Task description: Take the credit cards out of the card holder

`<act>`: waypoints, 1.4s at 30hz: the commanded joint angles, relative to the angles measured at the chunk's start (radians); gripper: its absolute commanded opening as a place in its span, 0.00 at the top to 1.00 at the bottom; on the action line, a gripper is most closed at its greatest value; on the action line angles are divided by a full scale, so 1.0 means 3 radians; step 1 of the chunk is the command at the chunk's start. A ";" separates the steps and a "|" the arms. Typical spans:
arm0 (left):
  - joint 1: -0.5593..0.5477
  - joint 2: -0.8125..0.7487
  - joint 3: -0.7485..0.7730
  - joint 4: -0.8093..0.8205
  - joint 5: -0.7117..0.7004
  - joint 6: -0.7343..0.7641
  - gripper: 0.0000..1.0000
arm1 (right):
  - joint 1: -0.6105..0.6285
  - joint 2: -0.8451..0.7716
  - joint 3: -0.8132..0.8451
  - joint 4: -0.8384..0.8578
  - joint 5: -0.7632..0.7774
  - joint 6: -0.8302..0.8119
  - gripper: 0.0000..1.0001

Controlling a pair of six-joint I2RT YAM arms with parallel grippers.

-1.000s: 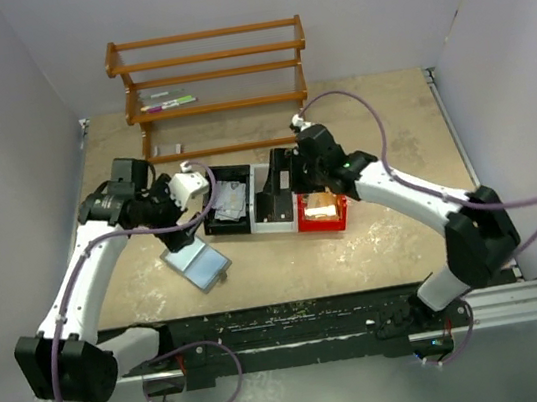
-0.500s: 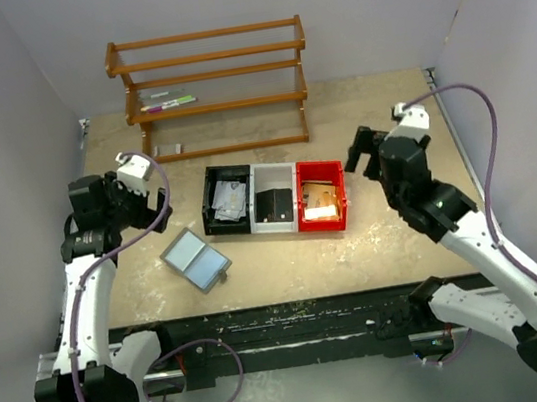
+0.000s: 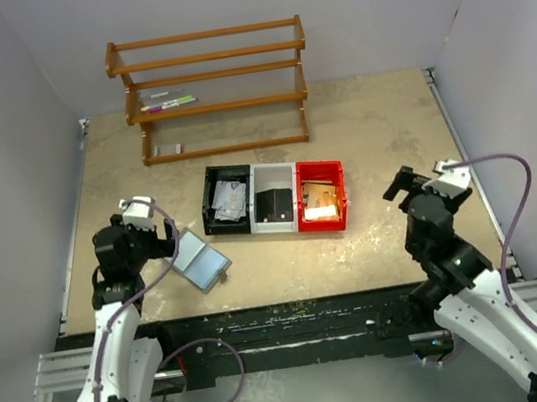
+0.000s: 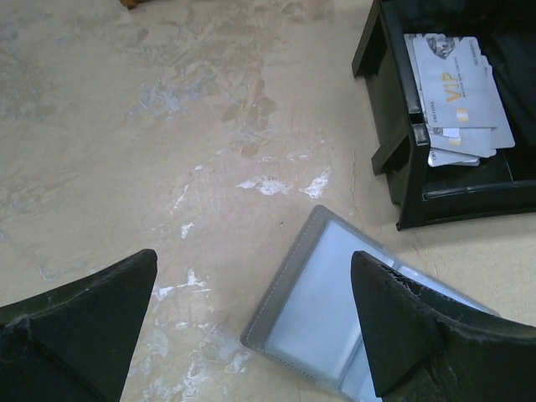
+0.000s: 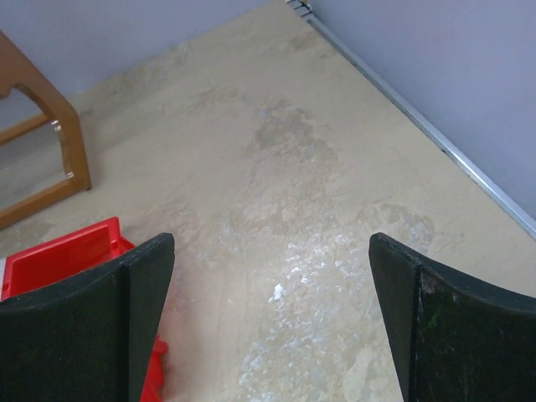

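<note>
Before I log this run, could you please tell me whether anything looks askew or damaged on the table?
Nothing looks broken. The card holder lies open, skewed to the black bin beside it, where the cards sit in a loosely fanned pile. The table shows white scuffs.

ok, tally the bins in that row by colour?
black bin: 1
white bin: 1
red bin: 1
Total: 3
</note>
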 commanded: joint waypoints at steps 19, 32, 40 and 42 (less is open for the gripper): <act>0.0015 -0.0718 -0.0629 0.0661 -0.0386 -0.0270 0.01 | -0.0020 -0.0543 -0.1058 0.1476 -0.0441 -0.1251 0.00; 0.0015 -0.0693 -0.0614 0.0657 -0.0694 -0.0386 0.01 | -0.0016 -0.1593 -0.1431 0.1239 0.0035 -0.1207 0.00; 0.0009 -0.1224 -0.1138 0.1000 -0.0271 -0.0308 0.01 | -0.0015 -0.1083 -0.1579 0.1703 -0.0327 -0.1320 0.00; 0.0010 -0.1444 -0.1172 0.0903 -0.0316 -0.0342 0.01 | -0.0016 -0.1038 -0.1642 0.1856 -0.0441 -0.1354 0.01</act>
